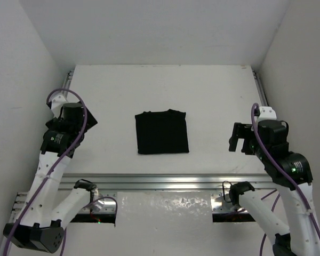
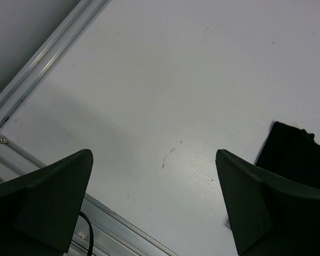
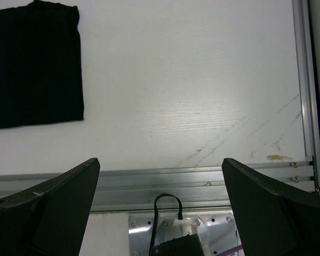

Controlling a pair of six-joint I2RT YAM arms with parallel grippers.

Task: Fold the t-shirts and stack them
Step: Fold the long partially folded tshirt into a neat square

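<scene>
Both mine released, gripping nothing: left claw [image 2: 153,156] by left edge of worktop [image 1: 213,90], right claw [image 3: 161,162] by right edge. Black t-shirt [image 1: 162,132] folded flat mid-worktop, apart from both.

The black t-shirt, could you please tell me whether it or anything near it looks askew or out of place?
Nothing stands out. The t-shirt lies flat in a tidy folded rectangle, roughly square with the table. The left gripper and right gripper hang open, clear of it.
</scene>
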